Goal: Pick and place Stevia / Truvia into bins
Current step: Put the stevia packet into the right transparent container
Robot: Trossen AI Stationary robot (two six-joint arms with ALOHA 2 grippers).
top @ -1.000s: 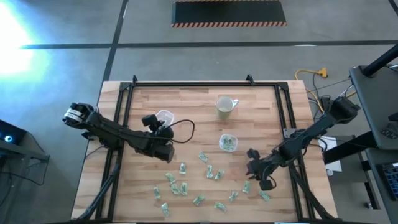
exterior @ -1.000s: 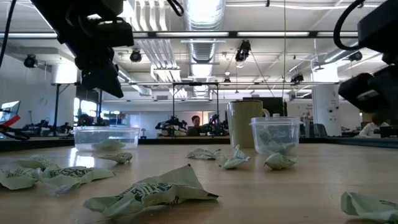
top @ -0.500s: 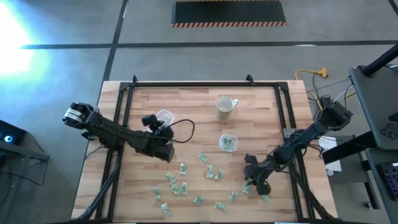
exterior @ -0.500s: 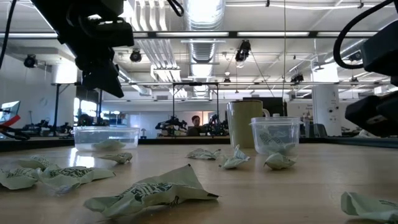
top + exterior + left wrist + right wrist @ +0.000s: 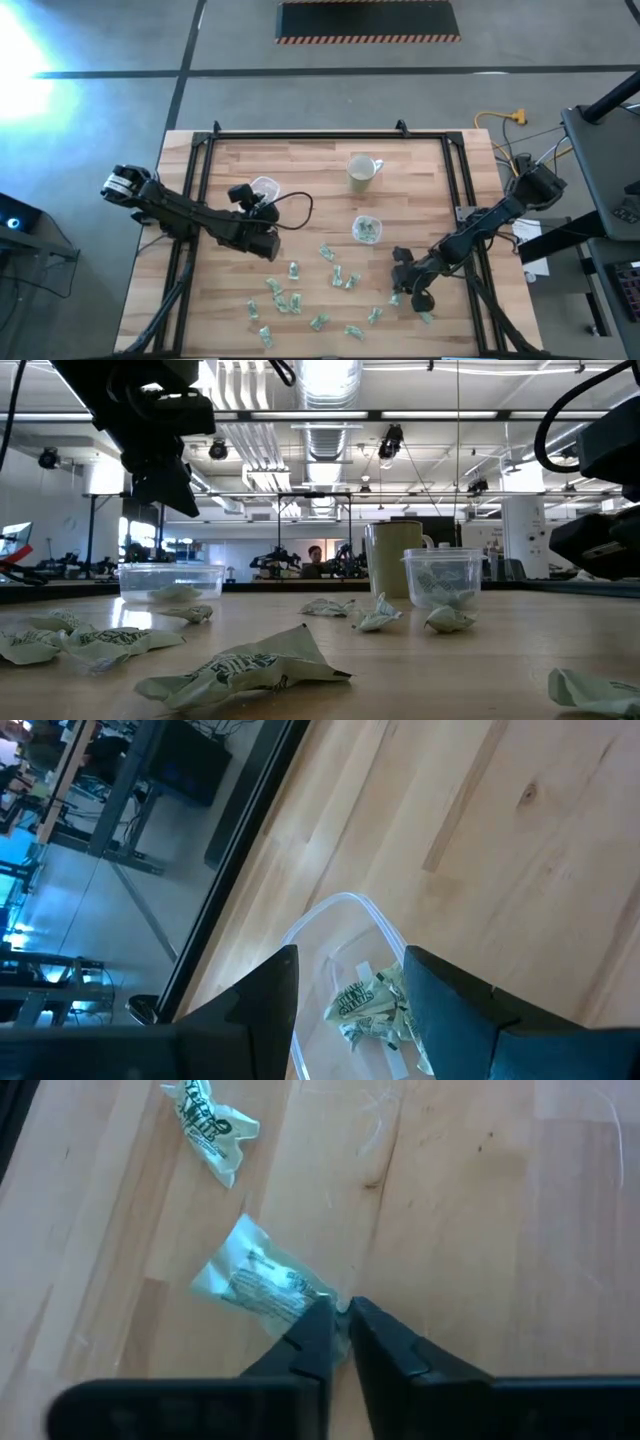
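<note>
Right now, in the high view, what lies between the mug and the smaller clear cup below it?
Nothing: the high view shows bare wood between the mug and the smaller clear cup, which holds green-and-white packets.

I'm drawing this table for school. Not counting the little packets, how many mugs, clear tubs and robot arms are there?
Mug: 1
Clear bins: 2
Robot arms: 2
Total: 5

Bright ceiling lights glare in the low view; a white flare bleaches the high view's left edge.
</note>
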